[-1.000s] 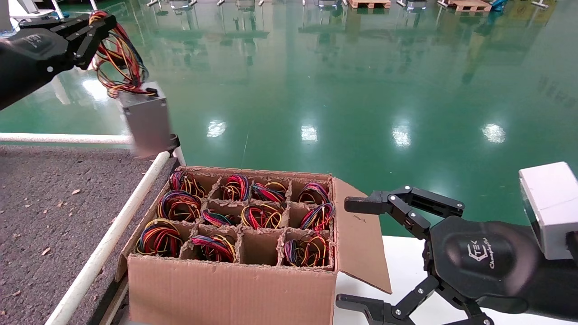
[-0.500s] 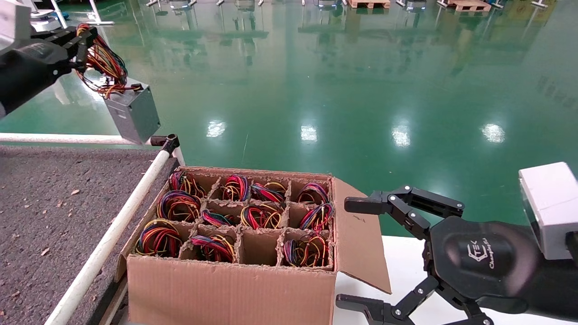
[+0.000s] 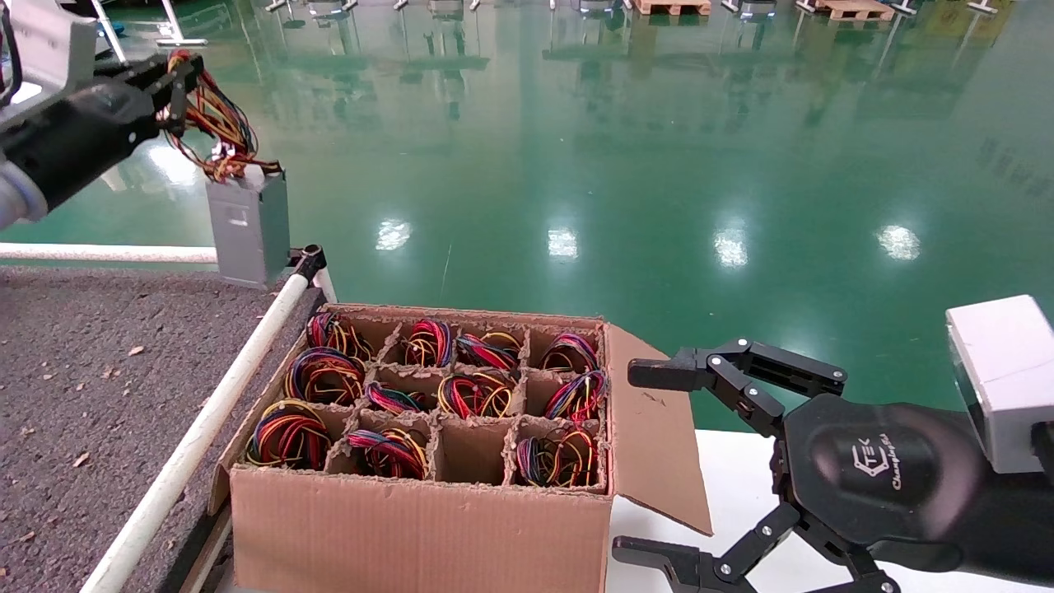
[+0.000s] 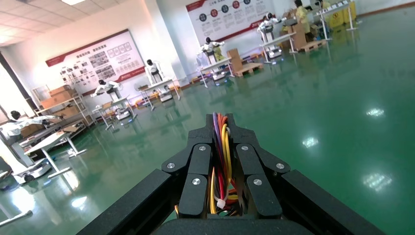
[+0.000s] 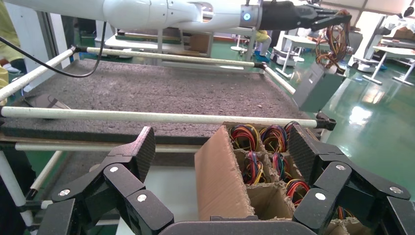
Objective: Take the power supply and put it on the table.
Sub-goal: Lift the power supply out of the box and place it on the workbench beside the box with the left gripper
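Table [image 3: 99, 395]: on the left, bordered by tubing.
Cardboard box [image 3: 420, 527]: just right of the table's edge, divided into compartments; wire bundles lie in most compartments, one in the front row bare.
Power supply [image 3: 247, 222]: behind the box, over the table's far right corner, hanging by its wires.
Left end effector [image 3: 177, 70]: above the power supply, up and to the left, clamped on the wires.
Right end effector [image 3: 667, 469]: right of the box, beside its flap, fingers spread.
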